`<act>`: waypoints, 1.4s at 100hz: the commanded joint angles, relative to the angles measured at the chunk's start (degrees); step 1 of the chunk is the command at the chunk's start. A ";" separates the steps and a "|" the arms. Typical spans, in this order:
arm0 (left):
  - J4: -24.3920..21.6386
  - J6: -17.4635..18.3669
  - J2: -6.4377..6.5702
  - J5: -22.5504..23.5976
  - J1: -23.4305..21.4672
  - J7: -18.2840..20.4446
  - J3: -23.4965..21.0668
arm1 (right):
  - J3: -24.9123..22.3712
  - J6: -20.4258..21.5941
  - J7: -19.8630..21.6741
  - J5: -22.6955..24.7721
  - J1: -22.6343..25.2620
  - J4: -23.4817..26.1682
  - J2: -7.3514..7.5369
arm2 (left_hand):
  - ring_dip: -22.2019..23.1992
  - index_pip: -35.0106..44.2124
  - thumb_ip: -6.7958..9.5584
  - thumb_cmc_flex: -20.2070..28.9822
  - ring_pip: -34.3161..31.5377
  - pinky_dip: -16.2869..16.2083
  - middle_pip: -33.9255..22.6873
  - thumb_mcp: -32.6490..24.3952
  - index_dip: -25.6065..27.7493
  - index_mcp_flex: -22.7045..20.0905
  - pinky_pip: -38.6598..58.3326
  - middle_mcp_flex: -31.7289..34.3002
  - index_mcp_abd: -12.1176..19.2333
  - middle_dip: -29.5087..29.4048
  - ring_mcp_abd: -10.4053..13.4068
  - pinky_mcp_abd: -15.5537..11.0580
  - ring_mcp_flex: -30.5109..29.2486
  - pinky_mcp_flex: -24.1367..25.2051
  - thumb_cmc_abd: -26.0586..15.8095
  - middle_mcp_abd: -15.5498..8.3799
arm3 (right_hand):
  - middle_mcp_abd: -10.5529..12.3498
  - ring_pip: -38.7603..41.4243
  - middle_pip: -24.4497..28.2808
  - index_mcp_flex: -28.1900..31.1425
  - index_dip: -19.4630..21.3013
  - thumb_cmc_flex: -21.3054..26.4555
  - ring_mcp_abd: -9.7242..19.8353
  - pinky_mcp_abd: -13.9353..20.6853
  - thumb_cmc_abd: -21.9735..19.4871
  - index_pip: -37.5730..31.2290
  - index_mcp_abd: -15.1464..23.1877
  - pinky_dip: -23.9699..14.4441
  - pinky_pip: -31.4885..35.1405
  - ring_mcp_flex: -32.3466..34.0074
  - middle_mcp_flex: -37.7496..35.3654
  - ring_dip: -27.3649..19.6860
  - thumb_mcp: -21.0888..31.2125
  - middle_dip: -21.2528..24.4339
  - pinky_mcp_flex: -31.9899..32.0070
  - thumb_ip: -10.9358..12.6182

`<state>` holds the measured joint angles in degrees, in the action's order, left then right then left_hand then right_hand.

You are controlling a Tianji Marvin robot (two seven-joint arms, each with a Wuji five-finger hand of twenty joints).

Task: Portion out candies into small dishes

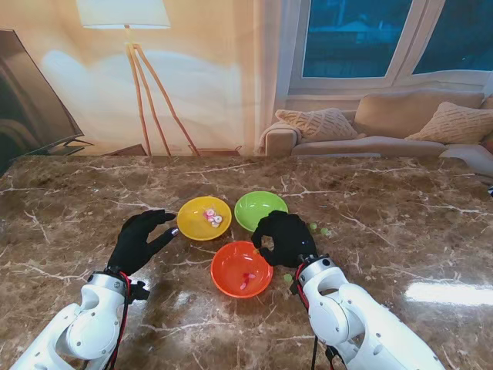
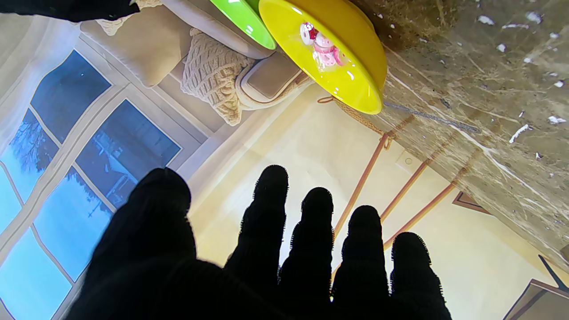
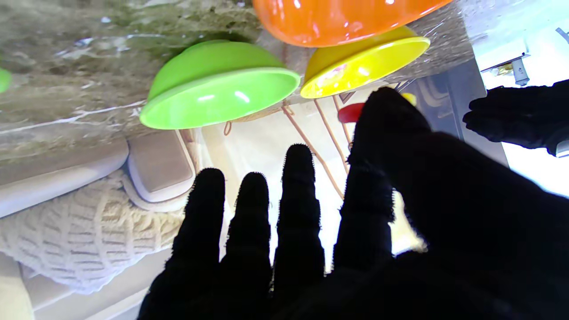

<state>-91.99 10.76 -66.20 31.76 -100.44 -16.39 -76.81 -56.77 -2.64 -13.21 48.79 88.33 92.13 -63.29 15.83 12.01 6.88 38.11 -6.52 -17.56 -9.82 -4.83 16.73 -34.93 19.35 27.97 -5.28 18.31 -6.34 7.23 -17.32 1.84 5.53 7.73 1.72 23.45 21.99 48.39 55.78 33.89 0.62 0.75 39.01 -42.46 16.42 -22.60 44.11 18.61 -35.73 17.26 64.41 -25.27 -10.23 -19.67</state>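
On the brown marble table (image 1: pixel 69 223), three small dishes sit clustered together, and the orange dish (image 1: pixel 242 269) serves as the landmark, lying nearest to me. Just beyond it to the left is the yellow dish (image 1: pixel 204 218), holding a few pink and white wrapped candies (image 1: pixel 212 218); just beyond it to the right is the green dish (image 1: pixel 260 210), whose contents I cannot make out. Pink candy pieces (image 1: pixel 247 279) lie inside the orange dish. Small green candies (image 1: pixel 318 229) are scattered on the marble to the right of the orange dish. My right hand (image 1: pixel 286 238) hovers at the orange dish's right rim, thumb and forefinger pinched on a small red and yellow candy (image 3: pixel 353 113), other fingers extended. My left hand (image 1: pixel 141 239) rests well left of the orange dish, beside the yellow dish, fingers spread and holding nothing.
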 commanded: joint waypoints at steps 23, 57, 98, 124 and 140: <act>-0.52 -0.52 -0.08 -0.14 -0.25 0.39 0.16 | 3.15 -1.98 2.21 -2.60 -1.71 -2.48 -0.91 | 0.38 0.06 -0.23 -0.26 0.99 -1.12 0.11 1.76 1.11 0.26 -1.84 0.12 0.65 0.45 0.32 -1.52 0.64 0.84 -2.26 0.85 | -0.53 -1.58 -2.23 4.92 -8.55 4.18 3.02 -0.20 -5.60 -7.96 3.06 -1.98 -1.35 -0.60 -0.64 0.43 2.73 0.98 0.02 2.58; -0.72 -0.79 -0.07 0.01 -0.26 0.39 0.22 | 4.08 -0.95 4.57 -3.27 -2.04 -2.91 -0.51 | 0.37 0.08 -0.29 -0.27 0.98 -1.18 0.14 1.83 1.11 0.29 -1.96 0.07 0.80 0.43 0.36 -1.56 0.65 0.83 -2.18 0.83 | -1.90 -3.45 -5.37 -5.91 -26.51 -3.44 2.08 -0.91 -0.17 3.43 -9.06 -1.85 -2.55 -1.90 1.71 -0.03 6.57 2.62 1.11 4.02; -0.71 -0.76 -0.10 0.08 -0.29 0.22 0.14 | -1.33 -0.65 4.12 1.29 0.44 0.93 0.14 | 0.38 0.14 -0.29 -0.21 0.96 -1.25 0.12 1.81 1.13 0.34 -1.89 0.06 0.82 0.42 0.38 -1.55 0.63 0.78 -2.20 0.78 | -1.99 -3.21 -5.85 -7.47 -22.95 -10.62 1.16 -1.64 -2.36 16.98 -12.32 -2.66 -2.49 2.71 1.23 0.73 6.61 2.64 -0.57 12.42; -0.76 -0.78 -0.11 0.16 -0.38 0.09 0.02 | -10.31 -1.69 7.34 6.80 3.69 5.21 1.15 | 0.45 0.18 -0.28 -0.14 0.81 -1.30 -0.28 1.78 1.13 0.14 -1.78 0.65 0.61 0.67 0.21 -1.59 0.26 0.72 -2.13 0.87 | -1.50 -0.80 -5.23 -8.92 -23.20 -13.44 -0.46 -4.57 -3.64 20.28 -13.86 -5.88 5.79 18.54 -5.01 3.79 -1.64 2.45 -10.44 12.07; -0.77 -0.82 -0.12 0.23 -0.37 0.03 -0.02 | -13.27 -2.80 8.99 9.13 4.00 4.90 1.57 | 0.48 0.16 -0.26 -0.16 0.81 -1.29 -0.38 1.73 1.13 0.15 -1.67 0.75 0.60 0.99 0.24 -1.62 0.25 0.74 -2.17 0.89 | -1.16 6.15 -1.36 -8.56 -24.31 -14.71 -0.21 -5.13 -1.48 20.82 -14.66 -7.39 11.98 23.75 -8.15 10.47 -5.59 -1.51 -13.81 10.57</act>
<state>-92.64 10.15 -66.19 31.83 -100.46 -16.14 -76.86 -69.15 -4.55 -5.15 58.13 92.14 97.79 -62.36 15.83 12.01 6.88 38.11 -6.52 -18.16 -9.82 -4.81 16.74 -34.93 19.13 27.97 -5.27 18.37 -6.34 7.23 -17.32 1.84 5.53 7.78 -0.14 26.02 17.92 41.04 32.22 21.53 0.30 -3.63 35.80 -22.27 2.64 -27.79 52.96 40.51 -42.58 24.01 59.84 -24.04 -23.09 -8.89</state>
